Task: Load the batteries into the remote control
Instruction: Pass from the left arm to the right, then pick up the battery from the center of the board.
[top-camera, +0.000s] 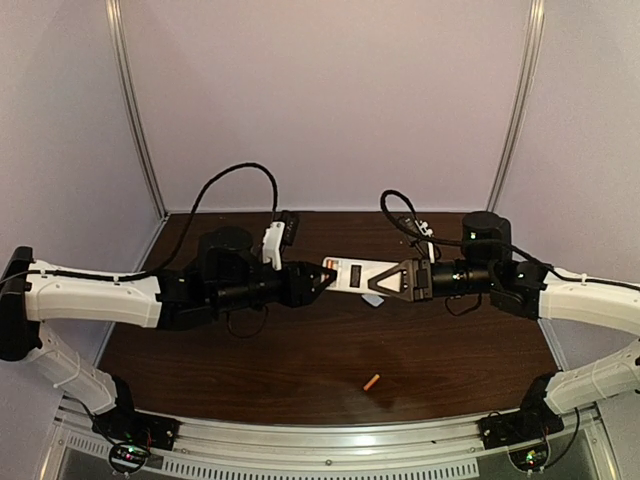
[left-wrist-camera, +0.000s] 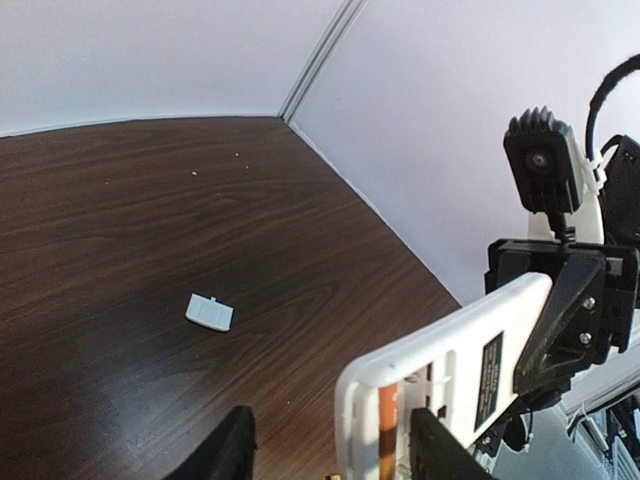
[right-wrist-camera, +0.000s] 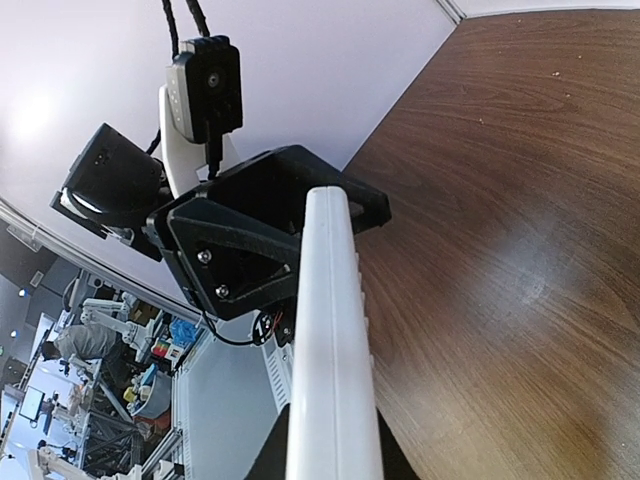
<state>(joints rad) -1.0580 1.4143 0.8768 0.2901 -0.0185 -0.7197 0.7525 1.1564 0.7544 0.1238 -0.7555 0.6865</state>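
- Parted black fingers of the left gripper (top-camera: 322, 277) flank one end of the small flat white plastic remote control (top-camera: 350, 274)
- right gripper (top-camera: 385, 281) clamps its other end, so its long axis runs arm to arm
- one thin orange cylindrical battery (left-wrist-camera: 388, 425) sits in the slot
- second orange battery (top-camera: 371, 381) lies slantwise on the dark wooden table (top-camera: 300, 350), well towards the bases and nearer the busy right gripper
- pale walls enclose the table

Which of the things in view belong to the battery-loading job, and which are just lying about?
Job:
- remote control, held in the right gripper
- orange battery seated in its open slot
- second orange battery, loose on the table

Lying about:
- small white cover piece, flat on the table
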